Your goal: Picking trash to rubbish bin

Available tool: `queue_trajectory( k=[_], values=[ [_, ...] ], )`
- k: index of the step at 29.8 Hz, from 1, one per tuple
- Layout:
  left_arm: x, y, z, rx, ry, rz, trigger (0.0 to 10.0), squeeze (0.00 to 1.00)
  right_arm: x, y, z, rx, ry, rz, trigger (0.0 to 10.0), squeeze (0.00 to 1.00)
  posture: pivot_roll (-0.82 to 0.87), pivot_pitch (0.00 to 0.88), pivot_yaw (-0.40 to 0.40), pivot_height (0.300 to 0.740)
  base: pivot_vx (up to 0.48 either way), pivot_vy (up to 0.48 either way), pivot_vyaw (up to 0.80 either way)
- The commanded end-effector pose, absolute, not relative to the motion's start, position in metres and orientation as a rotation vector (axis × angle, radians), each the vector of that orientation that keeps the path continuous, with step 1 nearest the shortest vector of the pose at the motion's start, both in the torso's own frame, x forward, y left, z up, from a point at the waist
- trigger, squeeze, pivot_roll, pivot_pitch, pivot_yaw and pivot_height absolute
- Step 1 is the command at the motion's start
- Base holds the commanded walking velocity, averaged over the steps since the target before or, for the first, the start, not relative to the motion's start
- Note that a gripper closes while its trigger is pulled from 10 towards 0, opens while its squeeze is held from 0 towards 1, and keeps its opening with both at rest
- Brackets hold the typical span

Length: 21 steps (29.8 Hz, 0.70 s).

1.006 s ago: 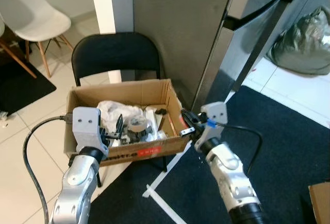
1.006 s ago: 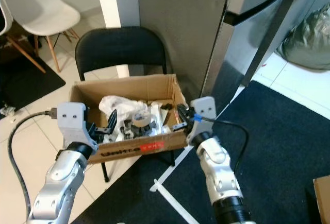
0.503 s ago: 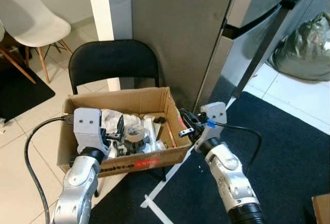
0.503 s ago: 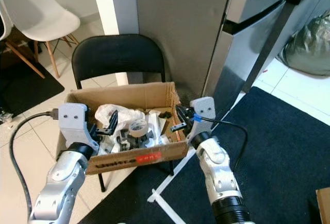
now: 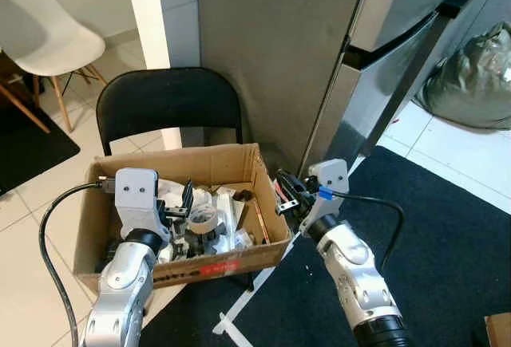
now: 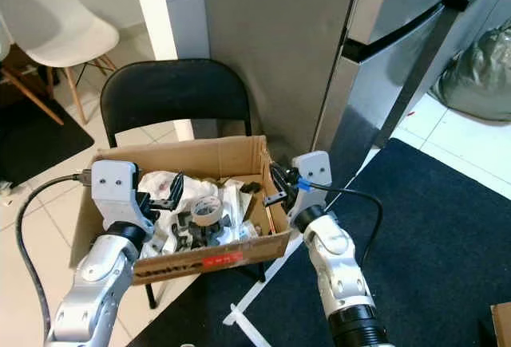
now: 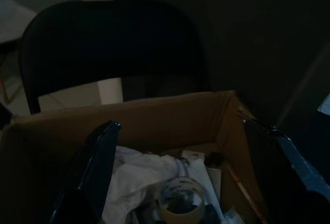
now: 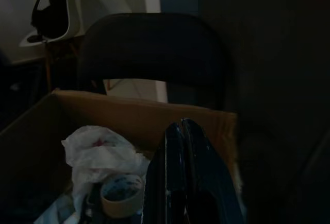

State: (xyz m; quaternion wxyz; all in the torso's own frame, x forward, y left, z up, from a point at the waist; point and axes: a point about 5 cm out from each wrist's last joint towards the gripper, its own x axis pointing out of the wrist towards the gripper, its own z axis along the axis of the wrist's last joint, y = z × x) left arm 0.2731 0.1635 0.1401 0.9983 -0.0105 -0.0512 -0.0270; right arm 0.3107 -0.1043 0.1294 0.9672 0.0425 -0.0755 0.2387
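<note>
The left gripper (image 5: 186, 202) hangs over the near left part of the cardboard box (image 5: 227, 161), its two black fingers spread wide apart and holding nothing. The right gripper (image 5: 285, 196) sits at the box's right wall, above the rim; its fingers are pressed flat together — clenched, with nothing between them.

The box is brown corrugated card, rectangular, open-topped, with a red label (image 5: 211, 268) on its near wall. Its long axis runs left to right across the seat of a black folding chair (image 5: 168, 100) with a rounded, matte backrest. Inside lies the trash: a crumpled white plastic bag (image 6: 160, 182) towards the back left, a ring-shaped roll of tape (image 6: 205, 210) lying flat near the middle with its hole facing up, and mixed white and dark scraps that cannot be told apart.

Behind the chair stands a smooth grey cabinet (image 5: 271, 36). The right arm hangs over a dark carpet (image 5: 447, 227).
</note>
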Motion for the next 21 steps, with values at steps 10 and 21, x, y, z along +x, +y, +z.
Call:
queue_trajectory(
  k=[10,21],
  values=[
    [0.27,0.168,0.137,-0.021,-0.091,-0.041,10.0,0.0,0.31,-0.1,0.127,0.094,-0.137,0.499,10.0,0.0,0.07,0.127,-0.049,0.74,0.265,0.0,0.0],
    [0.267,0.171,0.105,0.238,0.128,-0.228,10.0,0.0,0.32,-0.068,0.098,-0.021,0.075,0.67,10.0,0.0,0.06,0.126,-0.05,0.74,0.0,0.0,0.0]
  ],
)
